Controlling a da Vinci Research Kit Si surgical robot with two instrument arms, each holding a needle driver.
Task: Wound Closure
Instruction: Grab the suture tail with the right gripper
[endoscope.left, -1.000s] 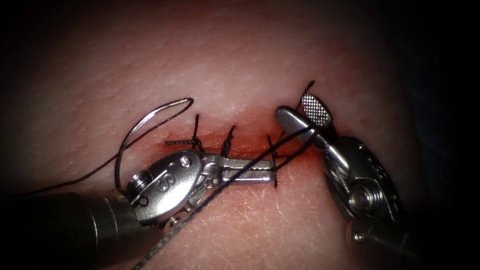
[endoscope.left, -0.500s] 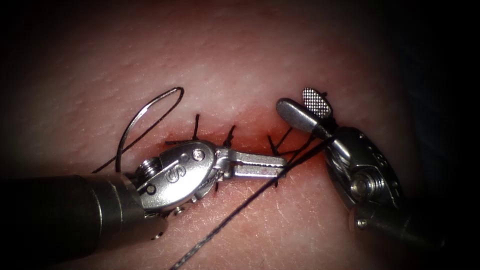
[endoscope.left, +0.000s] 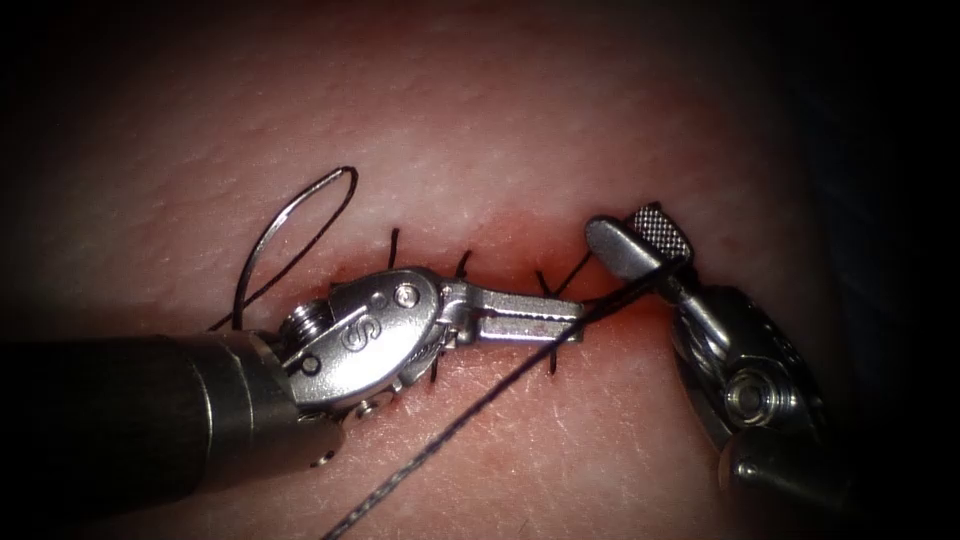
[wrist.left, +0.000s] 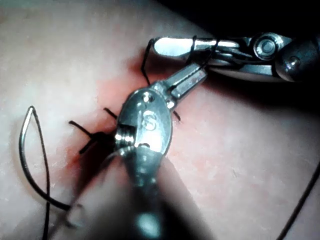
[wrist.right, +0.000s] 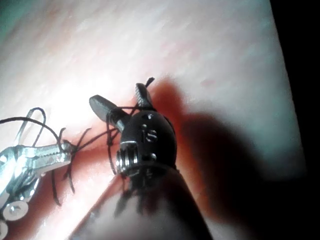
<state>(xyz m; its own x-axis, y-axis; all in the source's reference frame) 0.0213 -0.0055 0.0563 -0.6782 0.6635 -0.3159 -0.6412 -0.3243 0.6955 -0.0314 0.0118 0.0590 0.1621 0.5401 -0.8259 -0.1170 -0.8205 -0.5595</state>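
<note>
L end effector (endoscope.left: 565, 318) pinching thread (endoscope.left: 470, 415); R end effector (endoscope.left: 640, 240) spread, empty; needle (endoscope.left: 275, 235) free.

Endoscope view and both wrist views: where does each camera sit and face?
Endoscope: above and in front, facing the cut; left end effector shut, thread grip unclear; right end effector open astride the thread.
Left wrist: on the left arm, looking along its shaft at its own jaws.
Right wrist: likewise, right arm.
Endoscope and left wrist share the needle, lying unheld on the tissue, left.
</note>
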